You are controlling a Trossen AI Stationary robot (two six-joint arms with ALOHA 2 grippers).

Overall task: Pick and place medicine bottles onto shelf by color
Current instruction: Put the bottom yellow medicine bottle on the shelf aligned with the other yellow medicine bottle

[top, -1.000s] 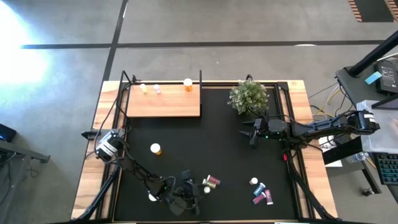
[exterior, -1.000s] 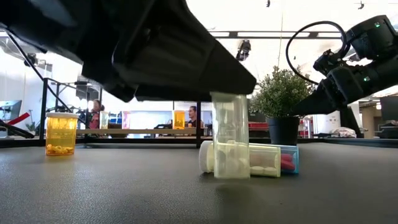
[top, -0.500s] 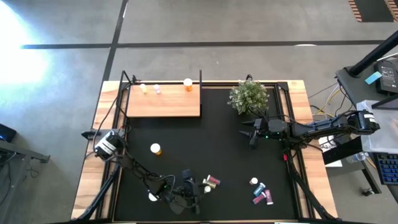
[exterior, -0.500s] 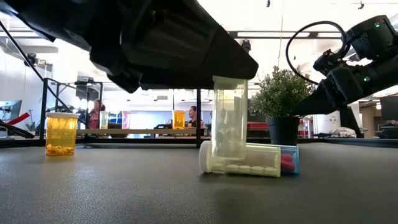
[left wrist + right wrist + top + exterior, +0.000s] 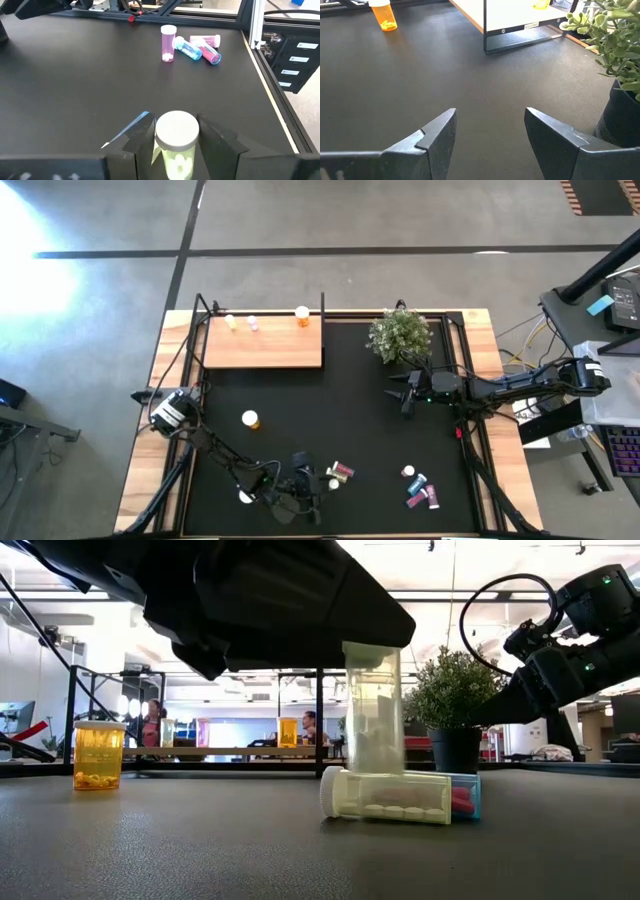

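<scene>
Progress looks early: we count three small bottles on the light-wood shelf (image 5: pixel 263 345) at upper left of the high view, several more lying on the black mat (image 5: pixel 340 410). Our left gripper (image 5: pixel 175 136) clamps a pale yellowish white-capped bottle (image 5: pixel 175 137) near the bottom edge; our right gripper (image 5: pixel 490 131), fingers apart and empty, waits beside the green potted plant (image 5: pixel 400 333).

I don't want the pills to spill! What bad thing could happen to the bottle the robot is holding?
1. The left tool grips the pale yellow bottle just under its white cap, so it might slip or tilt.
2. It hangs right above the lying yellowish bottle; dropped, it could knock that one rolling.
3. The right tool waits open beside the plant, a possible bump.
</scene>
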